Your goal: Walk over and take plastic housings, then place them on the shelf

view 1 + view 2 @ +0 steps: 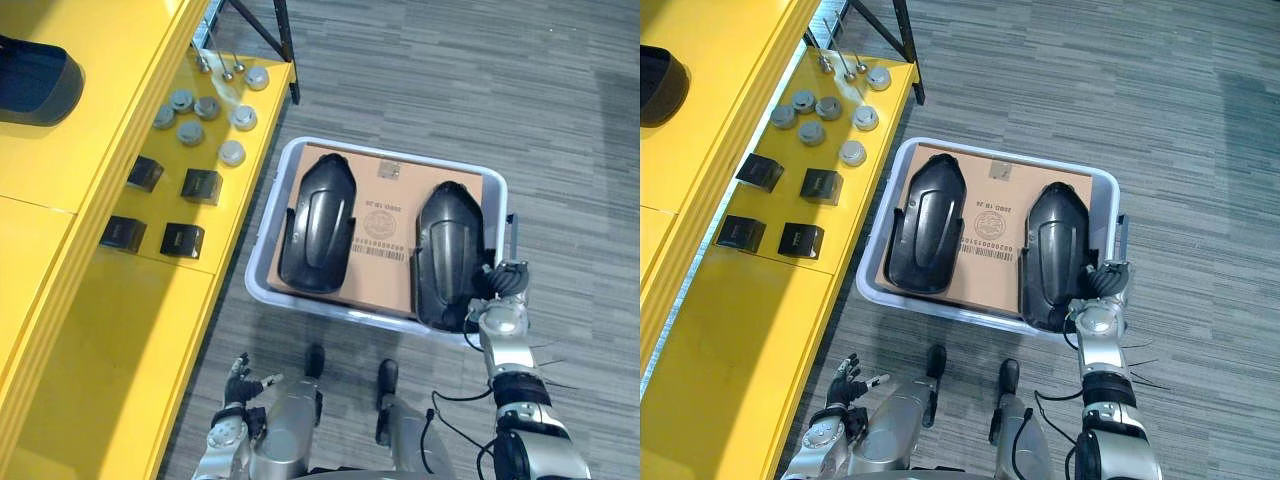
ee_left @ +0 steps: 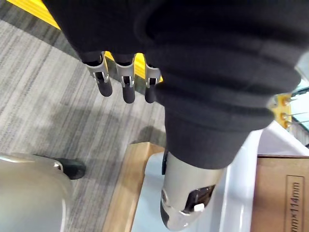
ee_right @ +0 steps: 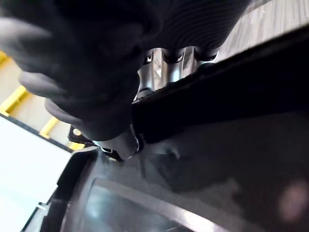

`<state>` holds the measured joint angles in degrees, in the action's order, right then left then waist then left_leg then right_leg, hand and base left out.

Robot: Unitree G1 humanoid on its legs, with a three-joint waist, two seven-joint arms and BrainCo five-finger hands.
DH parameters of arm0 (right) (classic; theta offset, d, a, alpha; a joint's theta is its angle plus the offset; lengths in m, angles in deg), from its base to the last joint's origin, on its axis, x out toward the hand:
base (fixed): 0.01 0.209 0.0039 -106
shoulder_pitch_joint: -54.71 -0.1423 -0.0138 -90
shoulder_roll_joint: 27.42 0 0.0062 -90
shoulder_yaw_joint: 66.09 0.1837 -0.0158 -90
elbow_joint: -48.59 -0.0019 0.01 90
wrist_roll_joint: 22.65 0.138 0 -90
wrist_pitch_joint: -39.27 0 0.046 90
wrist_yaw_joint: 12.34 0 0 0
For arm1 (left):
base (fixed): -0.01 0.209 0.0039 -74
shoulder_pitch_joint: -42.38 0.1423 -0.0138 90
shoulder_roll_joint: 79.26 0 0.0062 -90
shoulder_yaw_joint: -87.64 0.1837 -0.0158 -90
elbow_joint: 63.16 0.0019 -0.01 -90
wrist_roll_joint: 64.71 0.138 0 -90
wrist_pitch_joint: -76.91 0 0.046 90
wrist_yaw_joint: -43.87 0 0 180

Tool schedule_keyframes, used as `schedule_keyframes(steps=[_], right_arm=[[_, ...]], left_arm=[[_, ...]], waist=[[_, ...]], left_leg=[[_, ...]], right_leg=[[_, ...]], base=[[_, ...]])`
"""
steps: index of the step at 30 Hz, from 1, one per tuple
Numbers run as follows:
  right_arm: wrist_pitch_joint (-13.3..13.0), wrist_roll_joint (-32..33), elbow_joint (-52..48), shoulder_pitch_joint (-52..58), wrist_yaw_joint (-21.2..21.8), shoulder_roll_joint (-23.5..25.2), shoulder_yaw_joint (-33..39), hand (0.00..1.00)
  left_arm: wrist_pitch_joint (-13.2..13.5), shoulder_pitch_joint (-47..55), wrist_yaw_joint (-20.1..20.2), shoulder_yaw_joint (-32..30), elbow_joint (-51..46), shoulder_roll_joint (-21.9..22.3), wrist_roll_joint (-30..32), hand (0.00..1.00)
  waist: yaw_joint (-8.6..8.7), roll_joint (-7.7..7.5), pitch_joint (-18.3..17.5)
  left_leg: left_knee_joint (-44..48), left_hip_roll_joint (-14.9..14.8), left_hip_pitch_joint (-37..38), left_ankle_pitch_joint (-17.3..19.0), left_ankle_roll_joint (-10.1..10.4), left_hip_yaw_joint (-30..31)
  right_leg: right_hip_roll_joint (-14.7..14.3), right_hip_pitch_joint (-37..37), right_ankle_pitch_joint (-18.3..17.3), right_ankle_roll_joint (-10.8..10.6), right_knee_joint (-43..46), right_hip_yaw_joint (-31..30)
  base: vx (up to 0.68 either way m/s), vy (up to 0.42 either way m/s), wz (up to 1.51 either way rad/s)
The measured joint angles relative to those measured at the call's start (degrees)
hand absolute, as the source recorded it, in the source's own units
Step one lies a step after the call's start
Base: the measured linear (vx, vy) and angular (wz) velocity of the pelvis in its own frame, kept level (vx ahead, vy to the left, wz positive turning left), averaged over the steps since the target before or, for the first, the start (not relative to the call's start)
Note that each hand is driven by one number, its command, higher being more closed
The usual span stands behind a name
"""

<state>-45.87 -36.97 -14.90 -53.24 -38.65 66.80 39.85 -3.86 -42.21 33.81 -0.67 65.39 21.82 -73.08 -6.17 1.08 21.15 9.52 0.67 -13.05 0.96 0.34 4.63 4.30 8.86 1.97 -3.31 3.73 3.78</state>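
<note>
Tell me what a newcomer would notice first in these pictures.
Two large black housings stand out, the left housing and the right housing side by side on cardboard in a pale bin on a stand. The right hand is at the right housing's near end. To the left, a bright yellow shelf carries small black boxes and round grey caps, with the open left hand low beside it.

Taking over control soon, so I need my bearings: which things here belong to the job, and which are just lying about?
Job: left housing, right housing, grey bin, yellow shelf, right hand at the right housing.
Lying about: cardboard sheet, black boxes, round caps.
</note>
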Motion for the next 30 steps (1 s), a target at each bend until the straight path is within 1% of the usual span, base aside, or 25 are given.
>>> schedule_keyframes(steps=[2, 4, 6, 7, 9, 10, 12, 13, 15, 16, 18, 20, 22, 23, 25, 28, 30], right_arm=[[0.03, -1.22, -3.1, 1.92, -0.02, 0.1, -0.01, 1.0], [0.03, -2.71, -6.03, 3.74, -0.05, 0.35, -0.01, 1.0], [0.1, -4.47, -9.15, 6.34, -1.06, 1.13, 0.16, 1.0], [0.1, -4.62, -10.36, 7.16, -1.1, 1.6, 0.27, 1.0], [0.02, -6.28, -15.33, 9.36, -1.16, 3.58, -0.15, 1.0], [-0.14, -7.76, -18.59, 10.72, -1.14, 4.6, -0.36, 1.0], [-0.29, -8.88, -21.91, 12.19, -1.18, 5.04, -1.11, 1.0], [-0.73, -10.2, -24.72, 13.12, -1.04, 5.77, -1.99, 1.0], [-1.11, -11.24, -26.79, 13.48, -1.01, 6.33, -3.39, 1.0], [-1.44, -12.24, -28.48, 13.59, -0.93, 7.12, -5.2, 1.0], [-2.05, -13.24, -30.48, 13.59, -0.77, 7.55, -7.48, 1.0], [-2.4, -13.78, -33.53, 13.52, 0.06, 8.28, -9.9, 1.0], [-2.76, -14.39, -35.33, 13.17, 0.39, 8.63, -11.75, 1.0], [-3.48, -14.69, -36.49, 12.97, 0.52, 9.07, -13.34, 1.0], [-4.38, -15.09, -38.04, 12.77, 0.66, 9.31, -16.43, 1.0], [-4.59, -15.09, -40.22, 11.74, 1.5, 10.28, -21.69, 1.0], [-4.9, -15.09, -41.55, 11.08, 1.73, 10.96, -26.24, 1.0]], left_arm=[[-0.06, 0.4, 0.02, -0.03, -2.16, -0.01, 0.02, 0.0], [-0.06, 1.49, 0.02, -0.12, -6.1, -0.06, 0.03, 0.0], [-0.04, 3.45, 0.03, -0.09, -12.51, -0.08, 0.04, 0.0], [-0.03, 3.87, 0.04, -0.07, -14.04, -0.07, 0.04, 0.0], [0.03, 5.44, 0.0, 0.0, -20.08, -0.04, 0.0, 0.0], [0.1, 5.8, -0.01, 0.26, -24.49, 0.23, -0.03, 0.0], [0.17, 5.94, -0.05, 0.26, -30.24, 0.89, -0.05, 0.0], [0.42, 5.82, -0.33, 0.44, -35.64, 1.46, -0.05, 0.0], [1.09, 5.76, -0.61, 0.55, -39.76, 1.86, -0.03, 0.0], [1.53, 5.74, -1.61, 0.81, -43.81, 2.38, -0.01, 0.0], [2.22, 4.7, -3.17, 2.25, -47.27, 2.78, 0.08, 0.0], [2.51, 3.88, -4.55, 3.47, -49.96, 2.92, 0.16, 0.0], [2.52, 2.82, -5.35, 4.92, -50.18, 3.09, 0.21, 0.0], [2.44, 2.07, -5.65, 5.96, -50.16, 3.09, 0.43, 0.0], [2.41, 1.31, -6.48, 8.09, -50.06, 3.09, 0.9, 0.0], [2.11, -1.32, -7.4, 11.6, -49.19, 3.17, 2.77, 0.0], [1.01, -3.58, -7.92, 13.58, -47.52, 3.17, 4.08, 0.0]], waist=[[0.74, -0.09, -0.06], [0.91, -0.49, -0.62], [1.19, -1.44, -2.65], [1.32, -1.67, -3.07], [2.17, -2.15, -4.96], [2.32, -2.17, -5.82], [2.33, -2.12, -6.23], [2.35, -2.15, -7.07], [2.54, -2.15, -7.2], [2.64, -2.11, -7.91], [2.56, -2.04, -8.59], [2.56, -2.04, -9.72], [2.48, -2.01, -10.11], [2.52, -2.08, -10.19], [2.78, -2.11, -11.17], [3.41, -2.26, -12.06], [3.82, -2.28, -13.07]], left_leg=[[-1.26, 0.18, 1.15, -0.7, 0.05, 0.16], [-2.04, -0.23, 2.01, -0.79, 0.08, -0.06], [-3.34, -0.39, 2.68, -1.04, 0.36, -0.14], [-3.62, -0.44, 3.05, -1.09, 0.34, -0.18], [-3.8, -0.56, 3.4, -1.09, 0.34, -0.08], [-4.05, -0.57, 4.12, -1.08, 0.34, -0.12], [-4.75, -0.58, 5.04, -1.1, 0.35, -0.06], [-4.91, -0.57, 5.11, -1.11, 0.35, -0.04], [-5.1, -0.55, 5.67, -1.17, 0.27, -0.02], [-5.55, -0.5, 6.28, -1.17, 0.27, 0.0], [-5.67, -0.45, 6.95, -1.17, 0.26, 0.11], [-5.76, -0.42, 6.98, -1.17, 0.26, 0.16], [-5.85, -0.35, 7.35, -1.3, 0.09, 0.17], [-6.41, -0.31, 8.09, -1.51, 0.03, 0.16], [-7.85, -0.16, 8.76, -2.26, 0.03, 0.15], [-9.66, 0.02, 9.65, -3.16, -0.02, 0.07], [-11.03, 0.1, 10.45, -3.86, 0.06, -0.17]], right_leg=[[0.2, -0.7, 0.0, -0.01, -0.05, 0.17], [0.18, -1.14, -0.01, -0.02, -0.19, -0.16], [0.07, -1.54, 0.06, 0.0, -1.0, -0.34], [0.04, -1.76, 0.06, 0.01, -1.08, -0.39], [-0.08, -2.37, 0.08, 0.04, -1.72, -0.23], [-0.1, -3.1, 0.09, 0.06, -1.99, -0.19], [-0.07, -3.76, 0.05, 0.05, -2.13, 0.04], [-0.06, -3.85, 0.04, 0.05, -2.32, 0.14], [-0.03, -4.51, 0.04, 0.05, -2.59, 0.23], [0.03, -5.08, 0.04, 0.05, -2.87, 0.37], [0.1, -5.8, 0.01, 0.02, -3.02, 0.61], [0.13, -5.84, 0.01, 0.02, -3.06, 0.72], [0.2, -6.2, 0.0, 0.02, -3.06, 0.76], [0.28, -6.71, -0.02, -0.02, -3.08, 0.79], [0.47, -6.71, -0.04, -0.05, -3.08, 0.8], [0.72, -6.76, -0.04, -0.06, -3.0, 0.77], [0.84, -6.75, -0.02, -0.09, -2.94, 0.59]], base=[[-0.01, -0.001, 0.03], [-0.01, -0.011, -0.03], [0.0, -0.023, -0.04], [0.0, 0.0, 0.0], [0.05, -0.023, 0.0], [0.05, -0.017, 0.02], [0.02, -0.006, 0.0], [0.03, -0.006, 0.02], [0.0, 0.0, 0.0], [0.0, 0.0, 0.0], [0.02, 0.002, 0.04], [0.01, 0.002, 0.02], [0.0, 0.0, 0.0], [0.0, 0.0, 0.0], [0.0, 0.0, 0.0], [-0.04, 0.019, 0.01], [-0.04, 0.023, -0.04]])
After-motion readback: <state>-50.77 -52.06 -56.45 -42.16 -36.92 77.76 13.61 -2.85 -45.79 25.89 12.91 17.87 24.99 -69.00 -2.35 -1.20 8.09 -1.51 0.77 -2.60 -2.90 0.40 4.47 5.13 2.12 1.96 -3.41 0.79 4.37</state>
